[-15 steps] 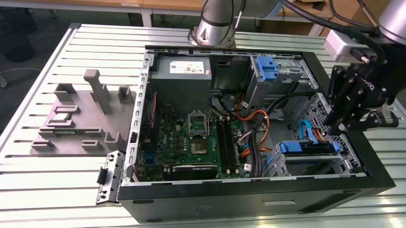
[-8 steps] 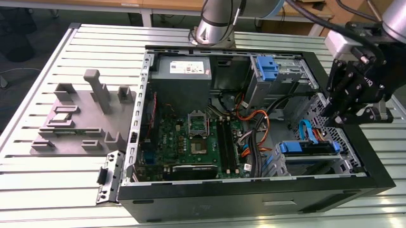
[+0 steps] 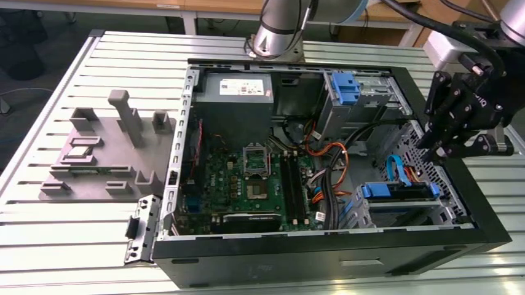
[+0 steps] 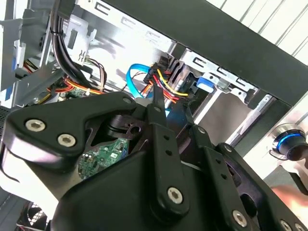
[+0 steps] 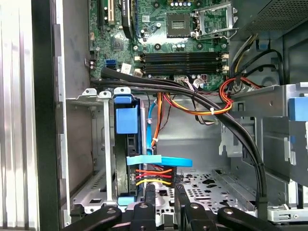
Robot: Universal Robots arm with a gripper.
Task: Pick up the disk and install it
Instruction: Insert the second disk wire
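Note:
The disk [image 3: 399,190] sits edge-on as a blue strip in the metal drive cage [image 3: 410,212] at the front corner of the open computer case, on the exterior view's right. In the first wrist view its blue carrier [image 5: 126,120] stands in the cage slot, with a blue data cable [image 5: 159,161] and red-yellow power wires [image 5: 154,175] at its end. In the second wrist view the blue carrier tab [image 4: 204,83] shows beside those wires. My gripper [image 3: 439,153] [image 5: 165,195] hangs just above and beside the disk, open, with nothing between its fingers [image 4: 157,103].
The case holds a green motherboard [image 3: 246,184], a power supply [image 3: 238,89], black cable bundles [image 5: 192,94] and an upright blue bracket [image 3: 345,89] on the other drive cage. A grey fixture block [image 3: 107,153] stands on the slatted table at the exterior view's left.

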